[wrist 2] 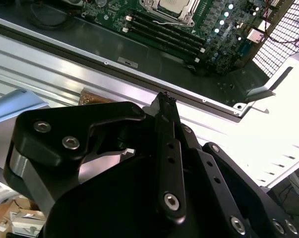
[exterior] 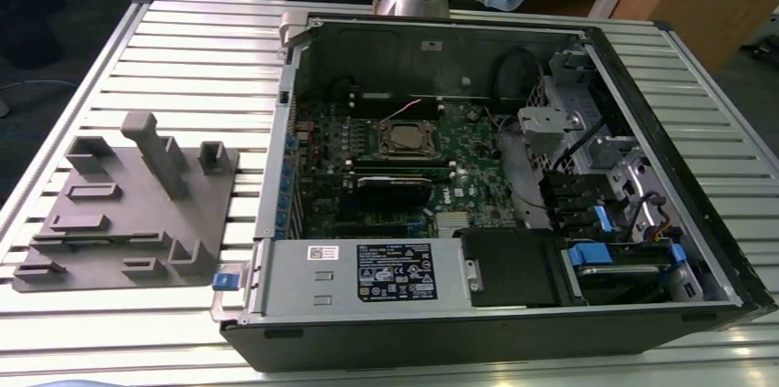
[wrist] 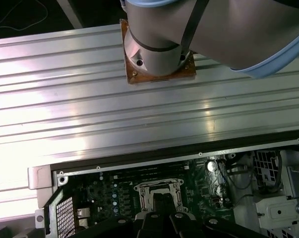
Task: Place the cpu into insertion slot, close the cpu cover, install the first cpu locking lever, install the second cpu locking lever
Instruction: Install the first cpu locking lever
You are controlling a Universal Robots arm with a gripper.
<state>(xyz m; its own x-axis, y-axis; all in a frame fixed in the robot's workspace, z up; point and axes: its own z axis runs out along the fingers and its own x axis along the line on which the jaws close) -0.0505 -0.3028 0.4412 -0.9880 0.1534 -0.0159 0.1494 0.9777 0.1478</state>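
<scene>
The open computer case [exterior: 277, 177] lies on a slatted metal table. On its green board sits the insertion slot [exterior: 408, 138], framed by the silver-grey cpu cover [wrist 2: 148, 5]. Inside that frame, in the second wrist view, a dull silver surface shows, the cpu [wrist 2: 173, 5]. How the locking levers stand I cannot tell. My gripper [wrist 2: 164, 99] hovers high above the case's edge, its black fingers [wrist 2: 168, 148] meeting at the tips with nothing between them. In the first wrist view the gripper [wrist: 158, 199] hangs over the insertion slot [wrist: 139, 191], hiding its middle.
Long black memory slots [wrist 2: 164, 30] run beside the socket. A black card [exterior: 392, 188], a labelled power supply [exterior: 365, 273] and drive bays with blue tabs [exterior: 603, 255] crowd the case. A grey slotted fixture [exterior: 122, 209] rests at the exterior view's left. The arm's base [wrist: 159, 47] stands behind the case.
</scene>
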